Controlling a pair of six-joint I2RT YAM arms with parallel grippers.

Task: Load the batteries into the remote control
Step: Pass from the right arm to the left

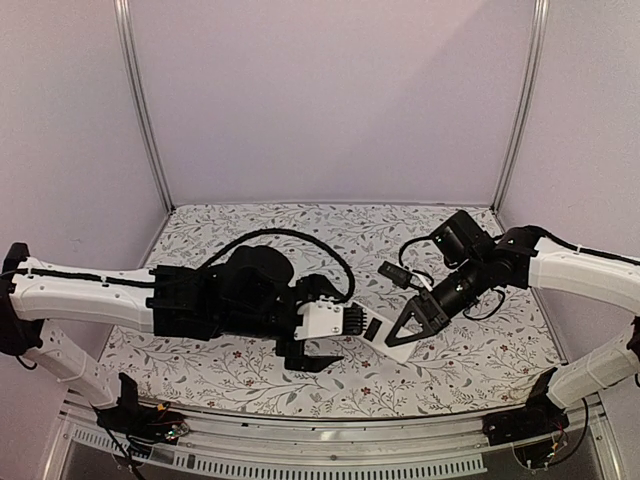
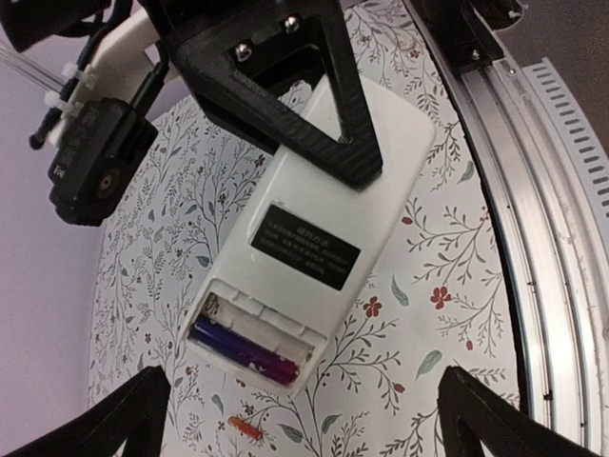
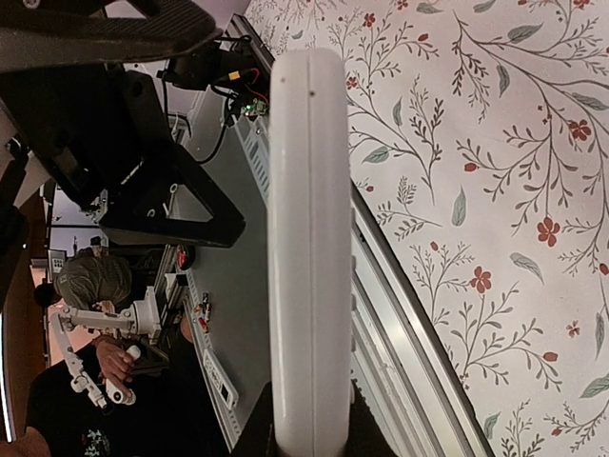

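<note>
My right claw is clamped on the remote control, holding it above the floral cloth by the table's near edge, white back up, so the open battery bay faces my left claw, which hangs over it spread fully wide and empty. One purple-and-red battery lies seated in the bay, the slot beside it showing only a bare spring. What I take for the second, reddish-orange battery lies on the cloth just past the remote's end, between my left fingers, uncovered, with the remote hanging close by.
</note>
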